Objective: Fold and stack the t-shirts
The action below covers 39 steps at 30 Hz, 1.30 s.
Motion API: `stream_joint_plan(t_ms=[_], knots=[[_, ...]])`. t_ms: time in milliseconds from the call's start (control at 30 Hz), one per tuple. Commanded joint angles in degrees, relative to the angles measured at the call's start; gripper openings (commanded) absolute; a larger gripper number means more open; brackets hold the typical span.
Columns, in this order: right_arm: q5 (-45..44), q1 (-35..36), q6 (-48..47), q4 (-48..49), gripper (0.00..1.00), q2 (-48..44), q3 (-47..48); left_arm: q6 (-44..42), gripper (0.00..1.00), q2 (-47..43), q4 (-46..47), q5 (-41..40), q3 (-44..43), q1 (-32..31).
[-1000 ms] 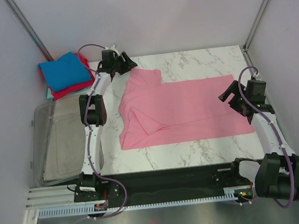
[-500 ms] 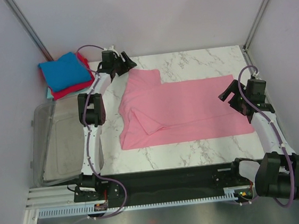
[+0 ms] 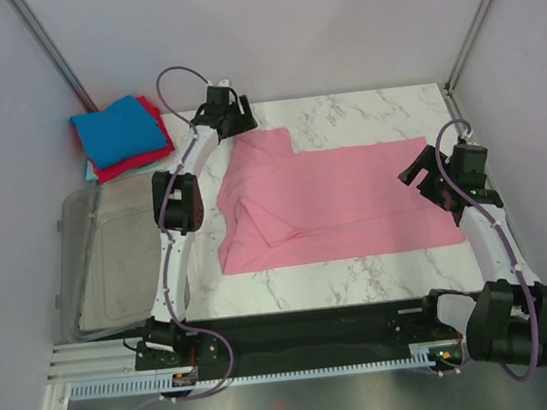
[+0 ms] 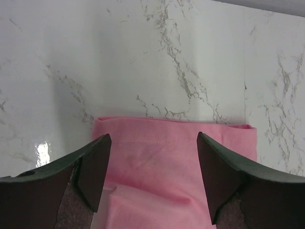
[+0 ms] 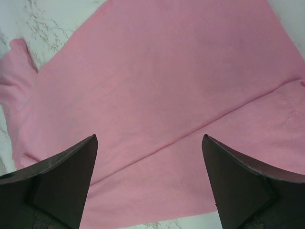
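A pink t-shirt (image 3: 332, 199) lies partly folded on the marble table, one sleeve pointing to the back left. My left gripper (image 3: 242, 122) is open and empty just above that sleeve's end; in the left wrist view the sleeve hem (image 4: 171, 143) lies between my spread fingers (image 4: 90, 167). My right gripper (image 3: 415, 172) is open and empty over the shirt's right edge; the right wrist view shows the pink cloth (image 5: 157, 95) with a fold line under it. A stack of folded shirts (image 3: 121, 135), blue on top of red, sits at the back left.
A clear plastic bin (image 3: 108, 261) stands left of the table. Grey walls and metal posts close in the back and both sides. The marble table (image 3: 361, 108) shows bare behind the shirt.
My left gripper has turned a little, staying in about the same place by the sleeve's end. The right arm and the shirt have not moved.
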<state>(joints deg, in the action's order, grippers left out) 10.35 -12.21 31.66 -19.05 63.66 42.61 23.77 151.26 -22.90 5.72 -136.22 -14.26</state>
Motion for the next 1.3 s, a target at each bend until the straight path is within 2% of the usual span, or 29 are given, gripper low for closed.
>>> stream_joint_plan(t_ms=[0,100,167,267,300,367,433,467,567,767,1033,1133,1267], knots=[[1.25,0.25,-0.81,0.94,0.98,-1.34,2.39,-7.68,0.81,2.46,-9.27,-4.74,-6.42,-2.26],[1.86,0.25,-0.9,0.77,0.98,-1.43,2.21,-9.27,0.82,2.02,-10.59,-9.75,-6.07,-3.49],[2.22,0.25,-1.16,0.33,0.98,-1.87,2.13,-10.31,0.82,3.07,-11.81,-9.93,-7.9,-3.49],[2.39,0.25,-1.42,0.15,0.98,-2.22,2.3,-11.81,0.85,3.6,-14.19,-16.06,-9.24,-3.84],[2.57,0.25,-1.51,0.15,0.98,-2.14,2.39,-12.34,0.89,2.82,-13.93,-21.66,-8.63,-4.02],[2.83,0.25,-1.95,0.15,0.98,-1.7,2.74,-14.01,0.94,2.29,-11.84,-25.39,-7.31,-4.28],[2.92,0.25,-2.13,0.15,0.98,-1.17,2.83,-14.19,0.95,0.88,-10.08,-29.17,-6.78,-4.28],[2.92,0.17,-2.13,0.24,0.98,-0.73,2.83,-15.23,0.95,-0.34,-5.89,-29.44,-3.64,-4.37],[3.01,0.25,-2.13,0.94,0.98,0.15,2.74,-16.73,0.94,-2.9,-1.11,-27.52,0.17,-4.28],[3.71,0.25,-2.3,1.56,0.98,1.73,3.18,-17.18,0.89,1.32,-2.85,-22.68,-5.63,-3.93],[2.84,0.17,-2.39,2.17,0.98,2.79,2.92,-17.09,0.63,1.58,-4.61,-8.71,-5.54,-3.76],[2.66,0.25,-2.22,2.35,0.98,3.05,2.92,-15.95,0.63,3.34,-9.7,-7.57,-9.22,-2.97],[2.57,0.25,-1.43,3.14,0.98,3.58,2.83,-12.44,0.64,3.95,-13.31,-4.66,-8.88,-1.3]])
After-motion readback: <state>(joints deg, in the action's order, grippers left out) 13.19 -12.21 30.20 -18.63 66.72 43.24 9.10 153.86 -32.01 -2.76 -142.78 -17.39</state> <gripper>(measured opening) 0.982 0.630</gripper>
